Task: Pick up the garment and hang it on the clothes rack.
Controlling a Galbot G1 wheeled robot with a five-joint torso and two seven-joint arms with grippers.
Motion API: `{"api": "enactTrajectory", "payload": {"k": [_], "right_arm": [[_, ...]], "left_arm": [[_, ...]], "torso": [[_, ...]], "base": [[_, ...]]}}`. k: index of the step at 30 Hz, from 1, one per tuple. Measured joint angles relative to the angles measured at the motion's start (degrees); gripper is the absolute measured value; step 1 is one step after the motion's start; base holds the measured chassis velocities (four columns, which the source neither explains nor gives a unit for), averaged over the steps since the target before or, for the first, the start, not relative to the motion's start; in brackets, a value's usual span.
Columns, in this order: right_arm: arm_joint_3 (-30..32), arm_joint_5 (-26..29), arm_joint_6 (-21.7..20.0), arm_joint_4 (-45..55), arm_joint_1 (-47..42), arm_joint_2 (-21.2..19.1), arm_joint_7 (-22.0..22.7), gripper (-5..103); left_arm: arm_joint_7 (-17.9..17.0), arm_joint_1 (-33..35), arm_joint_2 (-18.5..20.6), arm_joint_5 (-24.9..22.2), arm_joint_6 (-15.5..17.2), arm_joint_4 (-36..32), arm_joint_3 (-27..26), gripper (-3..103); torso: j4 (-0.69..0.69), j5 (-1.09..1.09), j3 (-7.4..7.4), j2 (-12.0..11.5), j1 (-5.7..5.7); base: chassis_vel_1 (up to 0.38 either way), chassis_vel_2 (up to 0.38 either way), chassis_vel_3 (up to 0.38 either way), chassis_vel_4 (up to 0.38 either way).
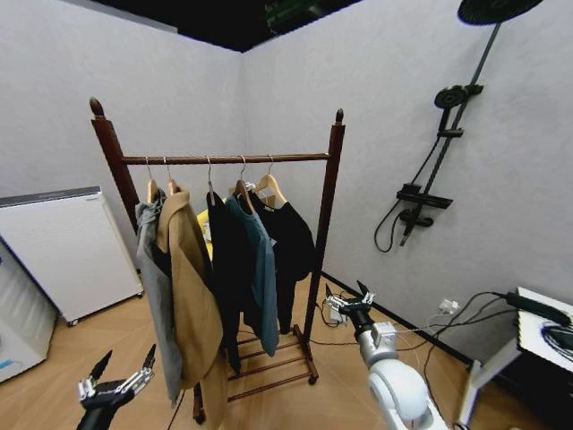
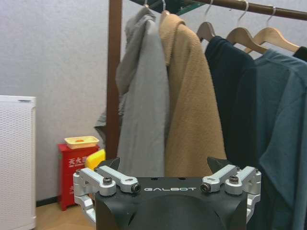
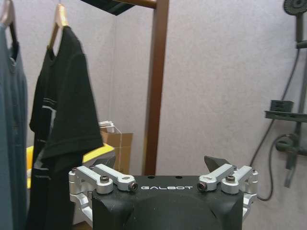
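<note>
The clothes rack [image 1: 224, 159] is dark reddish-brown wood and carries several hung garments. The garment [image 1: 291, 237], black on a light wooden hanger, hangs last on the rail beside the right upright [image 3: 156, 86]; in the right wrist view the garment [image 3: 67, 96] hangs just ahead. My right gripper [image 1: 345, 294] is open and empty, low, to the right of the rack's right post. My left gripper [image 1: 125, 365] is open and empty, low at the rack's left end, facing the grey and tan coats. Both open again as the left gripper [image 2: 164, 165] and right gripper [image 3: 160, 160].
A grey coat [image 2: 144, 110], tan coat [image 2: 192, 105], another black piece [image 2: 225, 96] and a blue jacket [image 1: 264, 269] share the rail. A white appliance [image 1: 63, 251] stands left; a shower fixture [image 1: 430, 193], cables [image 1: 448, 331] and a table corner [image 1: 546, 327] right. A red box [image 2: 72, 172] sits behind.
</note>
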Motion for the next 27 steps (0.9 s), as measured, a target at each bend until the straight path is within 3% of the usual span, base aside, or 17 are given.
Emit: {"api": "enactTrajectory", "payload": {"k": [9,27], "right_arm": [[0.21,-0.16,0.75,0.19,-0.97,0.04,-0.1,100],[0.17,-0.39,1.37,-0.07,-1.12,0.06,-0.25,100]], "left_arm": [[0.0,-0.01,0.0,0.0,0.0,0.0,0.0,100],[0.0,0.0,0.0,0.0,0.0,0.0,0.0,100]], "torso": [[0.01,0.0,0.0,0.0,0.01],[-0.01,0.0,-0.01,0.01,-0.02]], "base": [[-0.048,-0.058,-0.06,-0.052],[0.079,-0.084,-0.097,0.08]]}}
